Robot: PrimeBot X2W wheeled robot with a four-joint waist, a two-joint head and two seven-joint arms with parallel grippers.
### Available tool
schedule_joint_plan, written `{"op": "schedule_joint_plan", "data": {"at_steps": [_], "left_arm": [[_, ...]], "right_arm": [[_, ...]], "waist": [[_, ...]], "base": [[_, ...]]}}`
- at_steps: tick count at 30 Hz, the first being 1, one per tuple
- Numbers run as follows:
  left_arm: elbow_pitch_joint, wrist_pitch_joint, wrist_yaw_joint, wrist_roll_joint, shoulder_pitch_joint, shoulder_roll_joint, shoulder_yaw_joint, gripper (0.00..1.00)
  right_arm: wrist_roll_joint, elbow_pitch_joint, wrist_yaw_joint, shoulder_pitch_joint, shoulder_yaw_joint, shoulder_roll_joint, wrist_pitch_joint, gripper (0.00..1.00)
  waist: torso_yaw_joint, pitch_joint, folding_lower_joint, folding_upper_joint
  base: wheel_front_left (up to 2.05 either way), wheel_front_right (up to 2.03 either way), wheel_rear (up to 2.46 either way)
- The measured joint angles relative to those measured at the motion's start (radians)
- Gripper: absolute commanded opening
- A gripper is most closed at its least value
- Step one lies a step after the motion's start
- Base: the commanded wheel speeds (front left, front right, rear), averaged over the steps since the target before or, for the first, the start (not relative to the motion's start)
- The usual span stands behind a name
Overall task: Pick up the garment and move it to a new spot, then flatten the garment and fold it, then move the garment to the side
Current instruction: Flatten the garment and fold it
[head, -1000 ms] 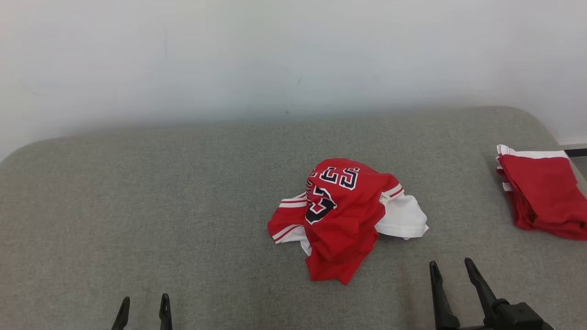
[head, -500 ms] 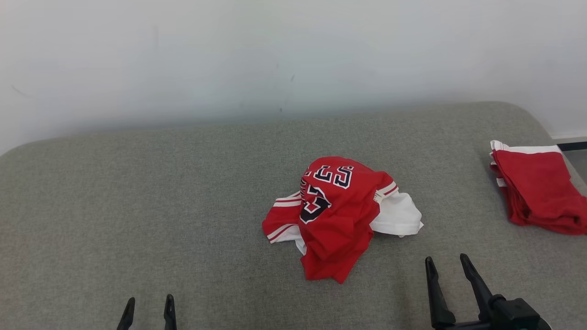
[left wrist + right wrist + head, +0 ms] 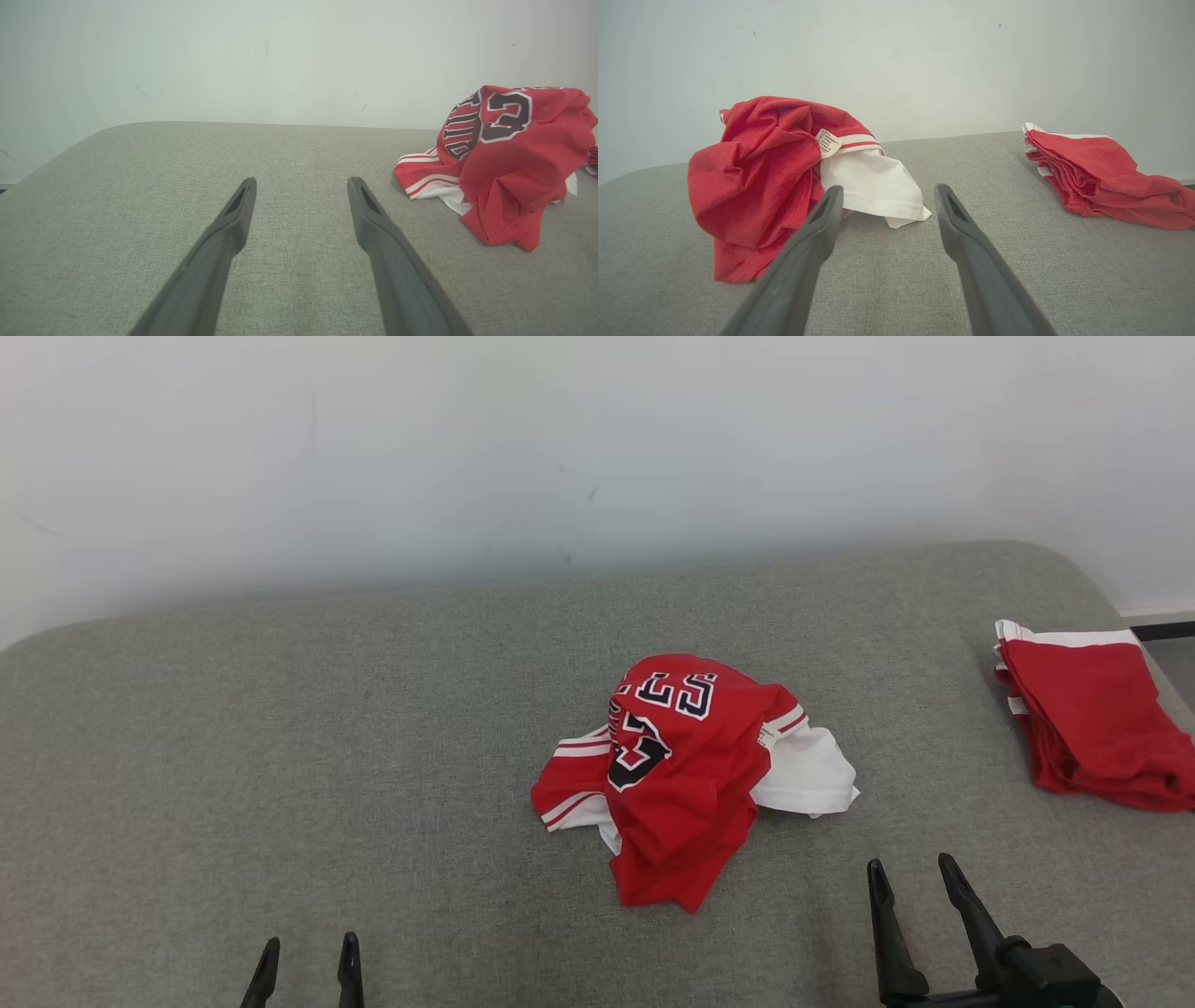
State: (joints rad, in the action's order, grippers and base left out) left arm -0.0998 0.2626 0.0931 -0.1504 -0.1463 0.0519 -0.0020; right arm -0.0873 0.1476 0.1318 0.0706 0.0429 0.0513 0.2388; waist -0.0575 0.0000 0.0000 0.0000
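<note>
The crumpled jersey (image 3: 686, 775) lies in a heap near the middle of the grey upholstered surface (image 3: 373, 756), untouched, so the step in hand looks like the first pick-up. Both grippers hover low at the near edge, jaws spread wide with nothing between them. The left gripper (image 3: 311, 943) is well apart from the heap, and the right gripper (image 3: 910, 863) is near its white sleeve (image 3: 808, 779).

A good pick, I judge, takes the heap high on its bunched red crown or at a striped hem. It should pinch several layers firmly so the cloth lifts whole and does not trail. The right arm is the nearer one. The new spot should keep away from the folded red stack (image 3: 1088, 719) at the right edge, leaving room to spread the shirt flat.

The right wrist view shows plainly a printed care label (image 3: 828, 142) and the sleeve's stitched hem, both tiny from the head. The left wrist view shows the number print on the heap's left flank and how tall the heap stands. The head view gives the layout, with heap, stack and both grippers together
</note>
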Motion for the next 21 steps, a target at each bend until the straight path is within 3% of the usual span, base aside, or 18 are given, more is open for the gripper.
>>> {"op": "schedule_joint_plan", "data": {"at_steps": [13, 21], "left_arm": [[-0.006, 0.0, 0.003, 0.002, 0.015, 0.0, -0.018, 1.0], [0.005, 0.0, 0.021, 0.016, 0.117, 0.001, -0.081, 1.0]], "right_arm": [[-0.003, 0.004, 0.0, -0.007, -0.014, 0.0, 0.0, 1.0], [-0.01, 0.009, 0.0, -0.022, -0.021, 0.0, 0.001, 1.0]], "waist": [[-0.015, 0.004, 0.0, 0.0], [-0.059, 0.015, 0.0, 0.0]], "base": [[0.0, 0.0, 0.0], [0.0, 0.0, 0.0]]}}
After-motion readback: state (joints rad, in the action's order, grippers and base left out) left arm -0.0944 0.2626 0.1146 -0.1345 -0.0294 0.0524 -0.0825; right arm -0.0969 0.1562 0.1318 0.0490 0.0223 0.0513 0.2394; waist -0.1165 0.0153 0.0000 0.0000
